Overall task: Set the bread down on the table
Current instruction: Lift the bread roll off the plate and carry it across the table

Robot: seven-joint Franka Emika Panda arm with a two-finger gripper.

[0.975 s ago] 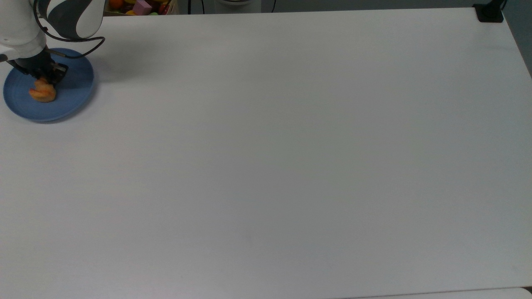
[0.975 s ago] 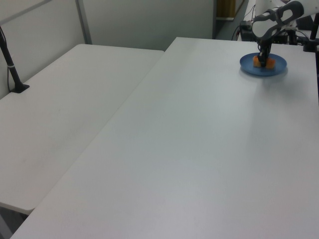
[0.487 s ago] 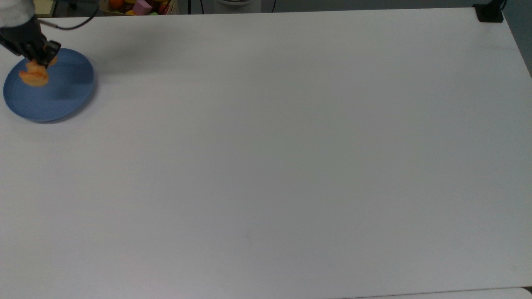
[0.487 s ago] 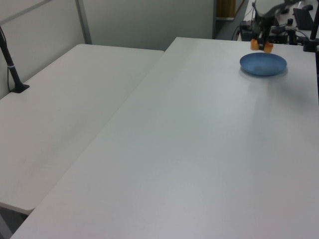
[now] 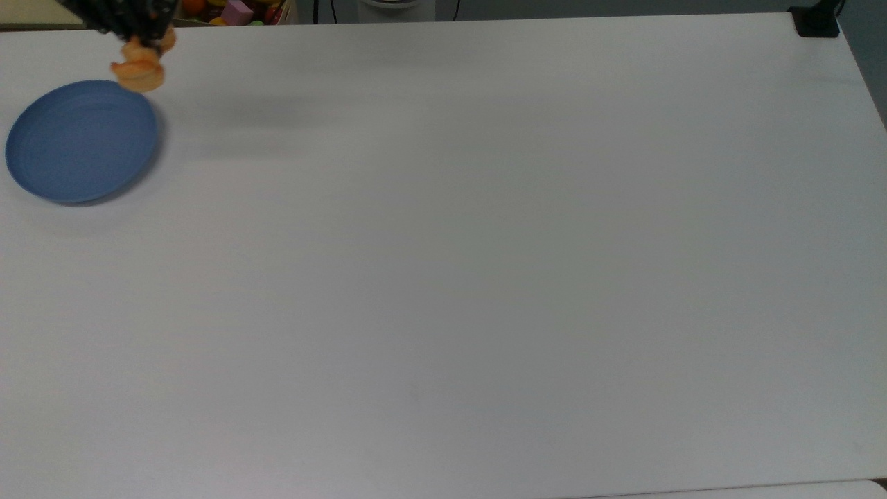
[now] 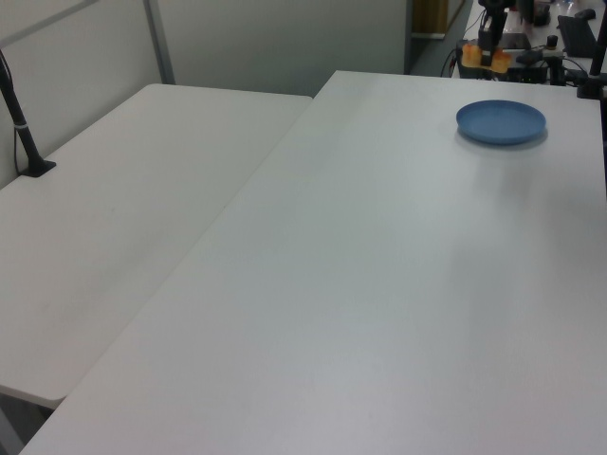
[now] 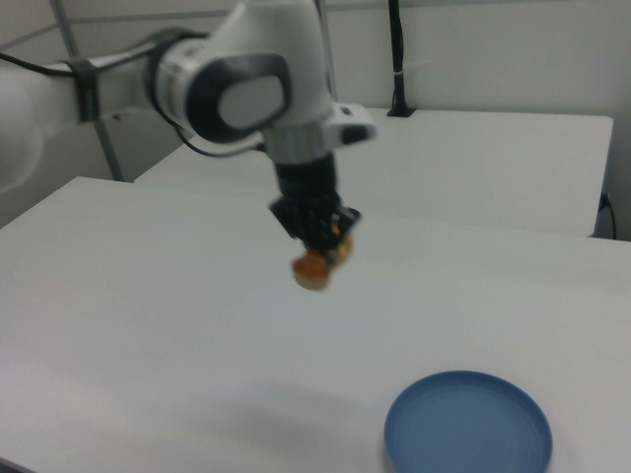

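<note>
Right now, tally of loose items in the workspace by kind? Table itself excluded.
Bread: 1, held off the table by the gripper
Blue plate: 1, nothing on it
Total: 2

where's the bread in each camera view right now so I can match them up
Top view: the bread hangs under the gripper, top left corner.
Left view: bread at top right, beyond the table's far edge.
Right view: bread mid-air, centre.
Shared landmark: the blue plate.
</note>
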